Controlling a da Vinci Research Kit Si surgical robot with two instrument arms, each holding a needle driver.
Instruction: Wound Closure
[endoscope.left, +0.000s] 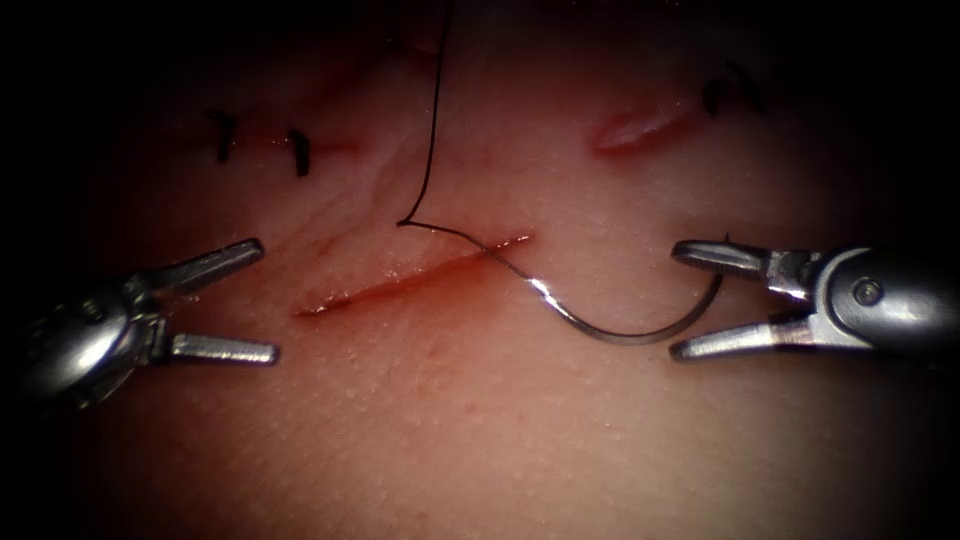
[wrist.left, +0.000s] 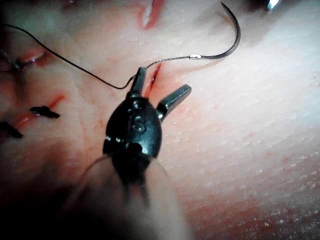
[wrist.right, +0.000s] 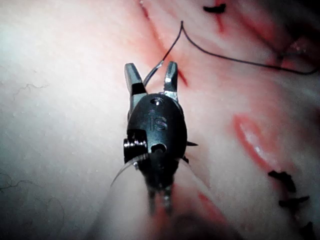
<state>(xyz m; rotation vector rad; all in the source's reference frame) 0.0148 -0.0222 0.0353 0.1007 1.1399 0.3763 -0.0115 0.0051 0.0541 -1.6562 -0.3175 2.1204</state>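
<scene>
Needle (endoscope.left: 610, 335) lies free on tissue (endoscope.left: 480, 430), right of cut (endoscope.left: 410, 280), not in tissue; curve opens upward, long axis runs from swaged end at cut toward right end effector (endoscope.left: 690, 300). Tip pokes out past the upper of its wide-spread jaws (holding nothing). Left end effector (endoscope.left: 265, 300) also wide, empty, left of cut, well apart from needle. Thread (endoscope.left: 430, 130) trails up from cut. Right arm nearer.

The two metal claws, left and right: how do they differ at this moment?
The left tool sits left of the cut, with bare tissue between its jaws; the right tool sits right of it, its jaws straddling the needle near the pointed end. The thread lies nearer the left tool. Both are open and hold nothing.
</scene>
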